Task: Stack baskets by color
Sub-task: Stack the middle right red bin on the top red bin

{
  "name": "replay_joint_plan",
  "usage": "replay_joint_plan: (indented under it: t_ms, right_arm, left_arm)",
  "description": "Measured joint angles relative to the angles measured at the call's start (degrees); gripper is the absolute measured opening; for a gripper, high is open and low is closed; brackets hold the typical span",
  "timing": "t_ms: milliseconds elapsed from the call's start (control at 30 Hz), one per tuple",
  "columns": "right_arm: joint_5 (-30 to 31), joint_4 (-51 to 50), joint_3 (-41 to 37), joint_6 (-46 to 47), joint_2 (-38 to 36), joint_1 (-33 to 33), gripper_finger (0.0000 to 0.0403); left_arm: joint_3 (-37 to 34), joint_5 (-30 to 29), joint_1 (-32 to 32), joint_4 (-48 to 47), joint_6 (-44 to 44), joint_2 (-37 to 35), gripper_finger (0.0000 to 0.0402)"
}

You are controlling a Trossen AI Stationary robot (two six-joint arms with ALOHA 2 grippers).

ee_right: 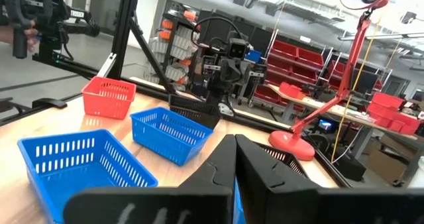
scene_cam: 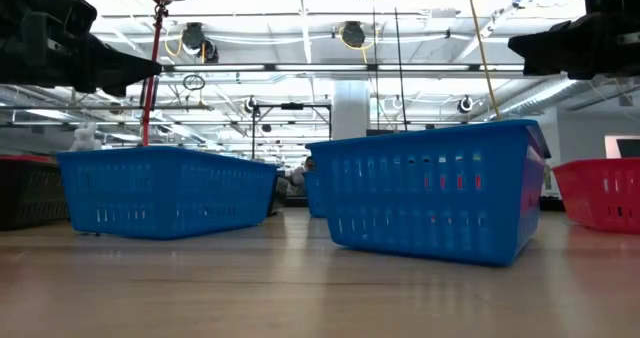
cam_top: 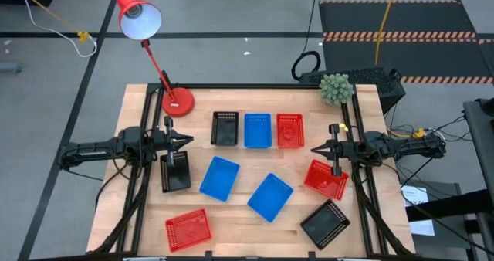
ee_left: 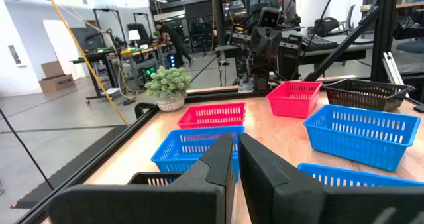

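Several mesh baskets lie on the wooden table. A black (cam_top: 225, 128), a blue (cam_top: 258, 130) and a red basket (cam_top: 290, 130) stand side by side in a row at the far middle. Loose nearer: a black basket (cam_top: 175, 171), two blue ones (cam_top: 219, 177) (cam_top: 270, 196), two red ones (cam_top: 326, 178) (cam_top: 187, 229) and a black one (cam_top: 325, 223). All rest on their bottoms. My left gripper (cam_top: 189, 141) hovers level at the table's left, shut and holding nothing. At the right, my right gripper (cam_top: 315, 149) hovers level, shut and holding nothing.
A red desk lamp stands with its round base (cam_top: 177, 101) at the far left corner and its shade (cam_top: 139, 15) beyond the table. A small potted plant (cam_top: 336, 89) sits at the far right corner. Dark frame rails (cam_top: 139, 184) run along both sides.
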Motion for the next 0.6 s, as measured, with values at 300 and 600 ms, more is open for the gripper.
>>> replay_joint_plan:
  t_ms: [300, 600]
  right_arm:
    - [0.13, 0.79, 0.02, 0.04, 0.0, 0.0, 0.0]
    - [-0.02, -0.64, 7.29, 6.32, 4.7, 0.02, 0.0]
  left_arm:
    - [0.0, 0.0, 0.0, 0.0, 0.0, -0.02, 0.0031]
    - [-0.01, -0.07, 0.0, 0.09, -0.02, -0.01, 0.0031]
